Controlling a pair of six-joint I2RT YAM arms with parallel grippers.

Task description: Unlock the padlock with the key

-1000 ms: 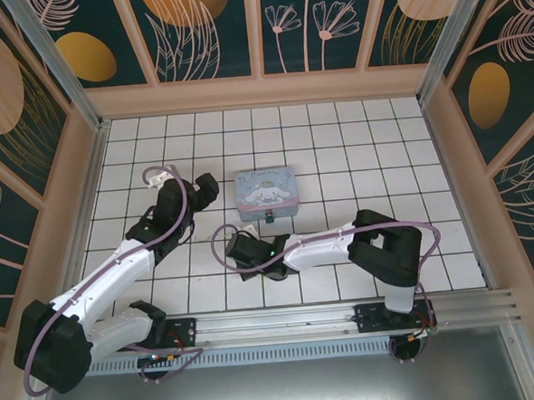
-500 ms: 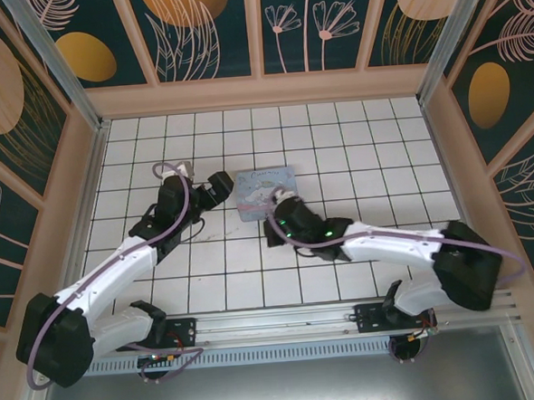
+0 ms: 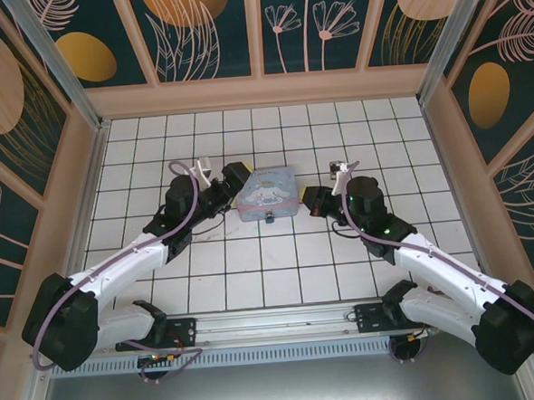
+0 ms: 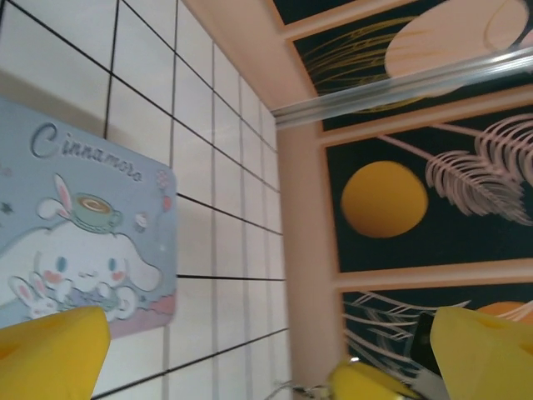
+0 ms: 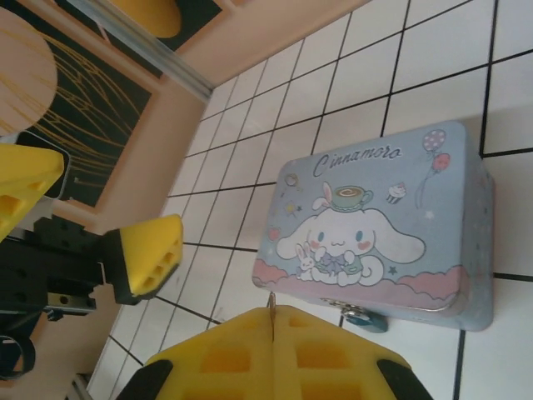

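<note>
The tiny teal padlock (image 3: 270, 217) hangs on the front clasp of the pastel cartoon tin box (image 3: 268, 191). In the right wrist view the padlock (image 5: 364, 317) sits under the tin's (image 5: 375, 225) front edge. My right gripper (image 3: 311, 200) hovers just right of the tin. Its yellow fingers (image 5: 325, 358) are pressed shut on the key (image 5: 271, 303), whose thin tip pokes out between them. My left gripper (image 3: 230, 188) is at the tin's left edge, open and empty. Its yellow fingers (image 4: 50, 350) stand wide apart beside the tin (image 4: 75, 233).
The white tiled floor (image 3: 253, 264) is boxed in by peach walls (image 3: 260, 92) with dark leaf panels. A metal rail (image 3: 283, 321) runs along the near edge. The left gripper's open fingers (image 5: 146, 254) appear across the tin from the right wrist camera.
My right arm has swung from in front of the tin, near its front-left corner, to its right side. The left gripper has moved right, up to the tin's left edge.
</note>
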